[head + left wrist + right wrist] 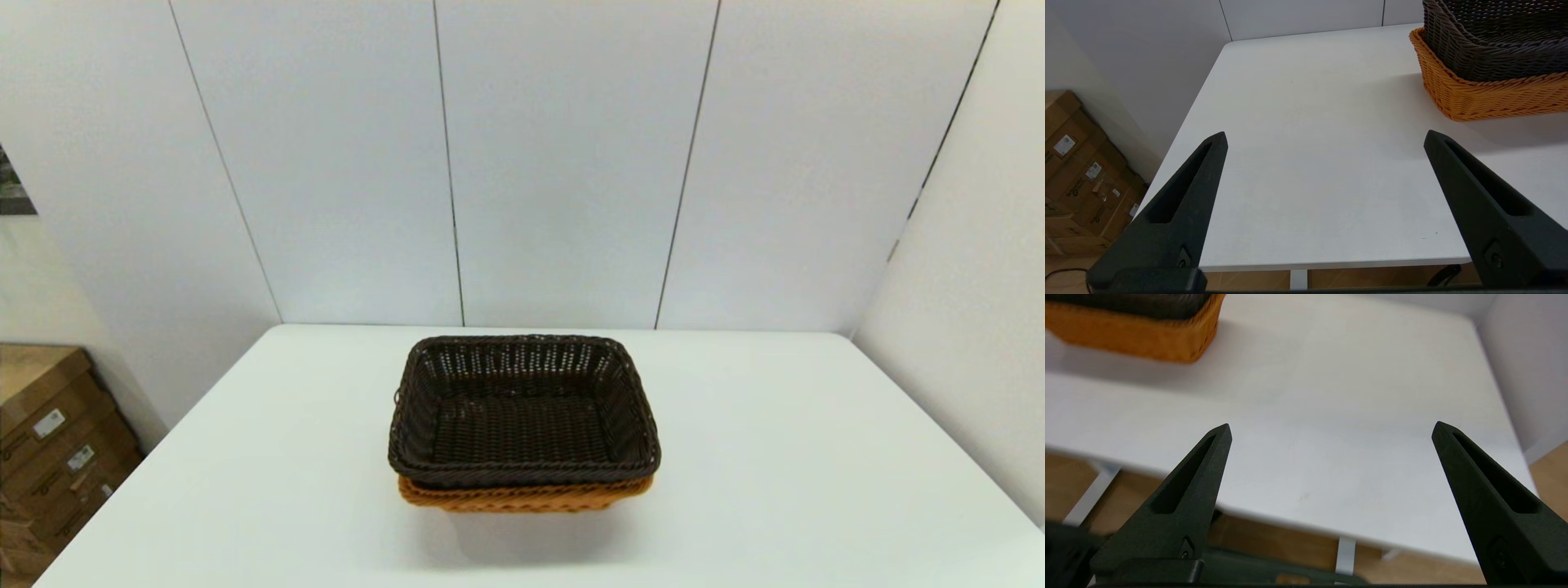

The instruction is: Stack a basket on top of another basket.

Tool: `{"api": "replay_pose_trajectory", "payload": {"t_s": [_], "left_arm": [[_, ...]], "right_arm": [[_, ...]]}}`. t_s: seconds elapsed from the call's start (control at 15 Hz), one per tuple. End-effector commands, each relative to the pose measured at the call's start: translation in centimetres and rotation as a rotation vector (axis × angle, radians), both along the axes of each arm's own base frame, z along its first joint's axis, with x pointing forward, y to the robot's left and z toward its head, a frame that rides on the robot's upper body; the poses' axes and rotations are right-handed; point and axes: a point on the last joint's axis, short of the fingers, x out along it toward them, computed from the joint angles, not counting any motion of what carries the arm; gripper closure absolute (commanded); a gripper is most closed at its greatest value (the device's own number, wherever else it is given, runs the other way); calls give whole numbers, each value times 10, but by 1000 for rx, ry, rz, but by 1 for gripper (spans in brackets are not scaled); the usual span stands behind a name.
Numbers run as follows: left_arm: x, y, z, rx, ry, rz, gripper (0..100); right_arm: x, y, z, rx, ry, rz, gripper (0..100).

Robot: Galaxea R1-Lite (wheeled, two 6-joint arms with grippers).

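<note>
Dark basket point(522, 412) upright, nested in orange basket point(522, 496)

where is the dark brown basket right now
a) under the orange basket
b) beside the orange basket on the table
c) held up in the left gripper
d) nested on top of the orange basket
d: the dark brown basket sits inside the orange basket, whose rim shows beneath it, and both grippers hang open, away from the stack.

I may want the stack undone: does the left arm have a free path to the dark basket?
Probably yes: only bare table lies between the open left gripper and the dark basket.
</note>
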Motion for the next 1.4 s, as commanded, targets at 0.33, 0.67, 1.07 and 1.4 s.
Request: {"api": "replay_pose_trajectory", "payload": {"t_s": [0.33,0.67,1.07,1.4], "left_arm": [[0,0,0,0,2,0,0],[0,0,0,0,2,0,0],[0,0,0,0,2,2,0],[0,0,0,0,2,0,0]], "right_arm": [[25,0,-13,-24,-212,-5,0],[28,0,-10,-13,-324,-7,0],[29,-1,-22,3,-216,-52,0],[29,-1,-22,27,-219,-60,0]]}}
